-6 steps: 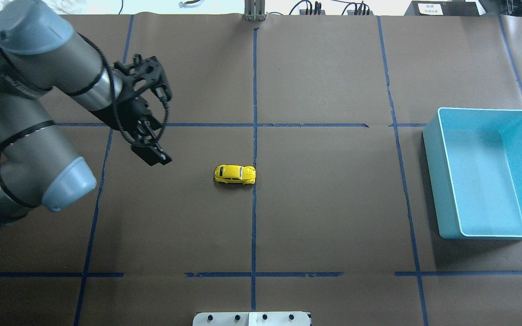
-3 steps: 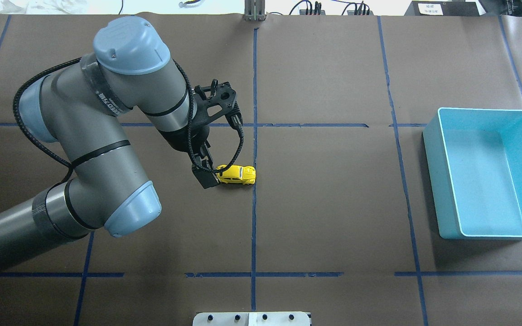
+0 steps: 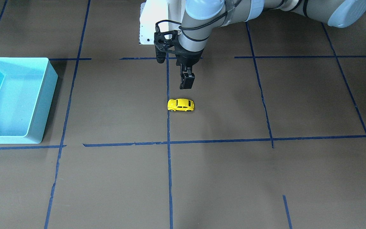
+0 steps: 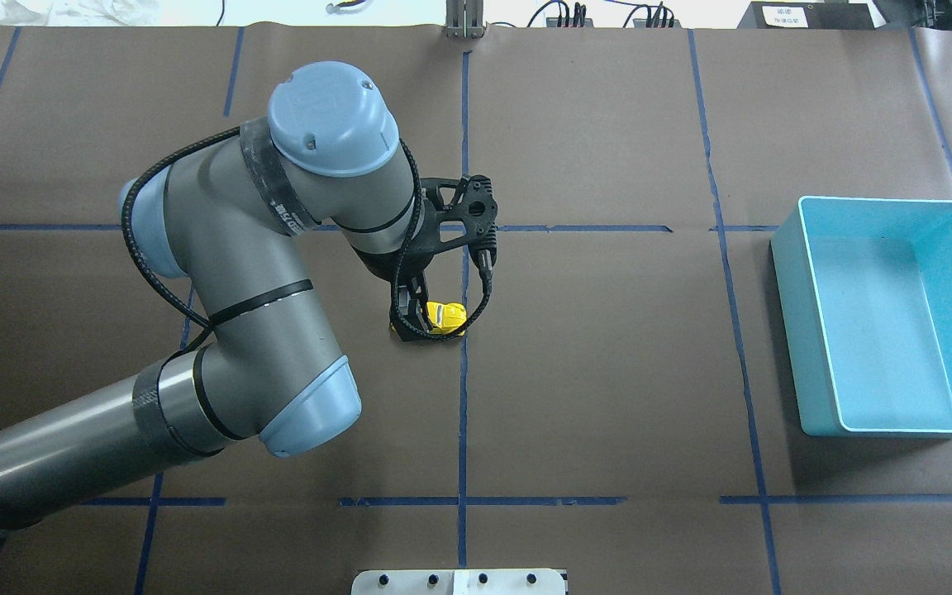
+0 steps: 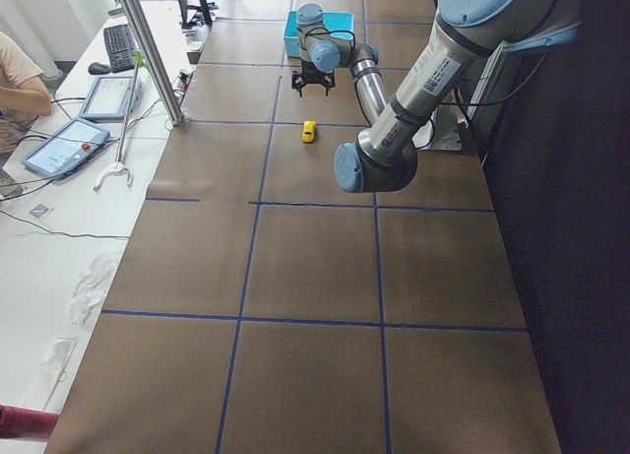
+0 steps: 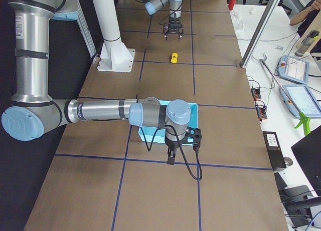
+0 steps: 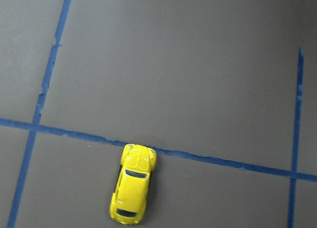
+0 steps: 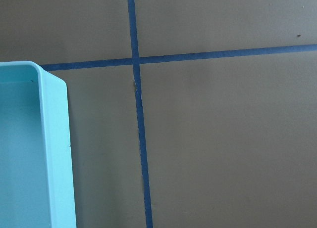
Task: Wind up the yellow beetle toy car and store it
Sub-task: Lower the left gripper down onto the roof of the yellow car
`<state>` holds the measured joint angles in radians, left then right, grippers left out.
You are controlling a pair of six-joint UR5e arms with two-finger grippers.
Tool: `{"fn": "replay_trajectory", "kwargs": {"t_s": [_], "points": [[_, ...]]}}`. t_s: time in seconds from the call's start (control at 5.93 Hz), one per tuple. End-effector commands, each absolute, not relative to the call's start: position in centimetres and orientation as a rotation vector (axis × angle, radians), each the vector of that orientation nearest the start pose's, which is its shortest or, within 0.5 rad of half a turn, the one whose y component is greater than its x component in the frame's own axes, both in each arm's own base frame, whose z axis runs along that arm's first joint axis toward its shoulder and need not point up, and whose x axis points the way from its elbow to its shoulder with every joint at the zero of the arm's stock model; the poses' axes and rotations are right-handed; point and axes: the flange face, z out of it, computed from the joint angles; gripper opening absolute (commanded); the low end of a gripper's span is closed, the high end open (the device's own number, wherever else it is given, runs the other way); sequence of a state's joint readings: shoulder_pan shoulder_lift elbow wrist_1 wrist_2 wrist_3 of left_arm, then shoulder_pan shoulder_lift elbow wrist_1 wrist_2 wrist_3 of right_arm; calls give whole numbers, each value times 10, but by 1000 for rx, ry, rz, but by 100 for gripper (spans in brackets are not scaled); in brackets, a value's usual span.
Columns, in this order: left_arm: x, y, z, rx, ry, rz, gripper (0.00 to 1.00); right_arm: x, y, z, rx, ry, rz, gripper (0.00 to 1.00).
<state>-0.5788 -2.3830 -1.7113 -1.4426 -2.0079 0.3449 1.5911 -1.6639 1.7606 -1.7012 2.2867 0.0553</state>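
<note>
**Left arm poised over the toy, before the grasp.** The brown paper-covered table is marked into cells by blue tape lines. The left arm reaches to the table's middle. The right arm lies low at the robot's right end beside the turquoise bin, well apart from the toy.

The left gripper points straight down and hangs clear of the paper. The front-facing view shows its fingers one behind the other, and the exterior right view shows them parted, gripping nothing. The right gripper appears only in that side view, so its opening cannot be told.

The yellow beetle toy car stands on its wheels, one end touching the central tape line. Its long axis runs across the table, from the robot's left to its right.

From overhead, the left gripper covers the car's end on the robot's left, not its middle. The left wrist camera places the car low and left of centre. Judged from this, the next move needs a small shift along the car's length, then a descent so the fingers close across its narrow width.
</note>
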Motion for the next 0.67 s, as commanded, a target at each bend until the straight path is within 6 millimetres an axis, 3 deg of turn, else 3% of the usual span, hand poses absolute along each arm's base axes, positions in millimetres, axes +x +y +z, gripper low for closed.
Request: {"fn": "replay_trajectory", "kwargs": {"t_s": [0.0, 0.51], "points": [[542, -449, 151, 683, 640, 1483, 100, 78, -446, 625, -42, -714, 86, 100], [580, -460, 182, 731, 590, 1481, 100, 77, -446, 625, -43, -716, 86, 100]]}}
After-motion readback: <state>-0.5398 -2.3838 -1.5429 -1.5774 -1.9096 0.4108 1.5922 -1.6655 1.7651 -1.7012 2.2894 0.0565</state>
